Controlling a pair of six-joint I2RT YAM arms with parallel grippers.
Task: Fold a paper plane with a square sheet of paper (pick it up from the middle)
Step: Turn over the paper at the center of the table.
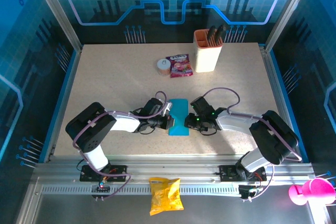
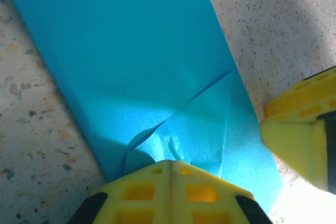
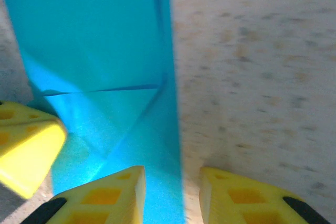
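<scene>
The cyan-blue paper (image 1: 178, 117) lies on the table between both grippers, folded into a narrow strip with diagonal creases at its near end. In the left wrist view a folded flap of the paper (image 2: 131, 51) lifts slightly just ahead of my left gripper (image 2: 170, 162), whose jaws are shut together with their tips resting on the sheet. My left gripper (image 1: 169, 120) is at the strip's left edge. My right gripper (image 1: 190, 121) is at its right edge. It stands open (image 3: 170, 174), one finger over the paper (image 3: 94, 40) and the other over bare table.
A beige holder cup (image 1: 208, 51) with dark tools stands at the back, with a pink-red snack packet (image 1: 179, 65) and a tape roll (image 1: 163, 66) to its left. A yellow snack bag (image 1: 165, 195) lies off the table's front rail. A pink object (image 1: 310, 190) sits at the bottom right.
</scene>
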